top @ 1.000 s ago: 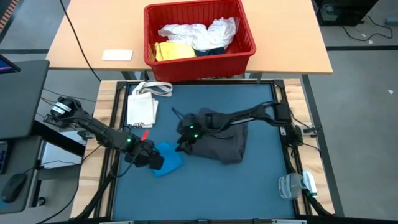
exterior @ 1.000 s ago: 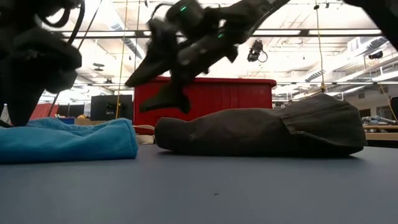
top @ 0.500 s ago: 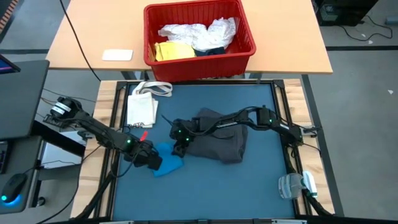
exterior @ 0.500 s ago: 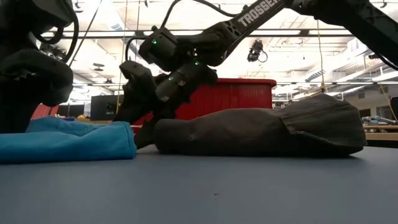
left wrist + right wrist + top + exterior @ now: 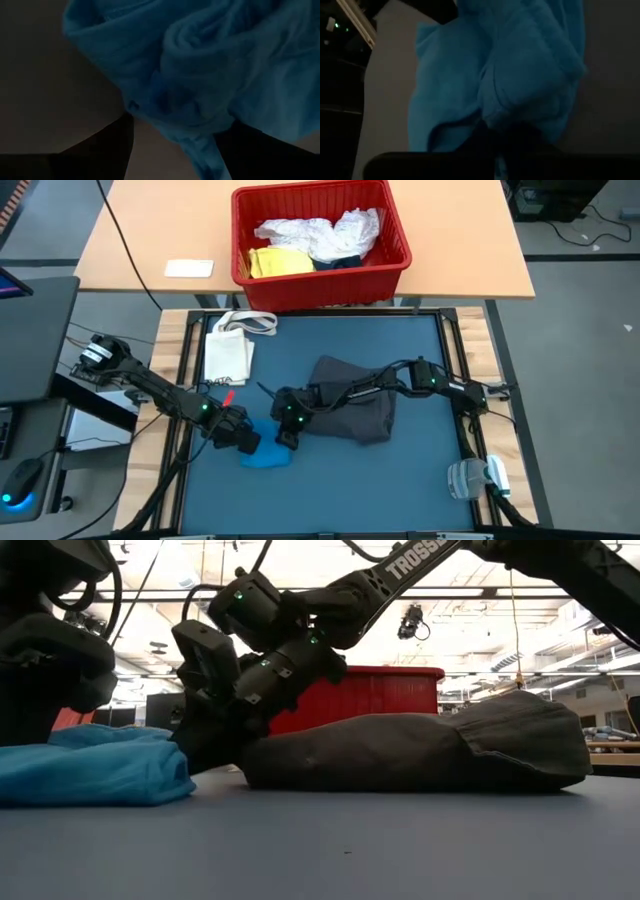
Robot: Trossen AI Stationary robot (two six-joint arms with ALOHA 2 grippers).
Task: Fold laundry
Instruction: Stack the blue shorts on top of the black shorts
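The bright blue garment [image 5: 268, 457] lies bunched on the blue mat, near the left. My right gripper [image 5: 287, 435] reaches over from the right and is shut on the garment's right side [image 5: 507, 142]. My left gripper [image 5: 247, 443] stands open at its left side, and in the left wrist view a bunched part of the cloth [image 5: 200, 65] lies between the two fingers. The dark grey garment [image 5: 350, 405] lies folded mid-table under the right arm. White lacy, yellow and navy pieces sit in the red basket [image 5: 395, 255]. My right gripper pinches the blue garment's right-hand edge [image 5: 520, 120] between its two fingers, slanting down from the table's right. The cloth is bunched there; how many layers, I cannot tell. The garment rests on the mat [image 5: 90, 765]. Whether my left gripper touches the cloth, I cannot tell.
A cream tote bag [image 5: 228, 352] lies at the mat's far left, with a small red thing [image 5: 229, 396] near it. A clear plastic item [image 5: 472, 478] sits at the near right corner. A white card [image 5: 189, 268] lies on the wooden table beside the basket.
My right gripper has moved down and toward the table's left and near edge, from above the dark grey garment to the blue garment, and has shut on it. The blue garment's right side has been pushed in, so it now lies smaller and more bunched.
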